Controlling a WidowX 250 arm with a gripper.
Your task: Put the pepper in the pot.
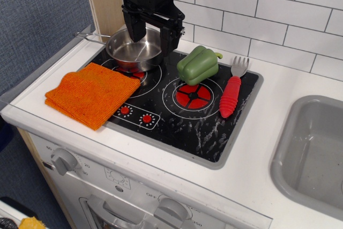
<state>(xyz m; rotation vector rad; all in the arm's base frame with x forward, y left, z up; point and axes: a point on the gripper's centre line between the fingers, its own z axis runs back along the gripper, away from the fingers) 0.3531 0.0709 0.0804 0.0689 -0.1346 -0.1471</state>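
Note:
The green toy pepper (199, 64) lies on the black stovetop (187, 122), at the back edge of the right burner, its stem pointing right. The shiny steel pot (134, 49) stands on the back left burner, its thin handle (91, 36) reaching left. It looks empty. My black gripper (151, 30) hangs over the pot's back right part, to the left of the pepper. Its two fingers (135, 25) stand apart with nothing between them.
An orange cloth (92, 94) lies over the stove's left front. A red-handled fork (231, 92) lies right of the pepper. A grey sink (313, 154) is at the far right. A white tiled wall stands behind.

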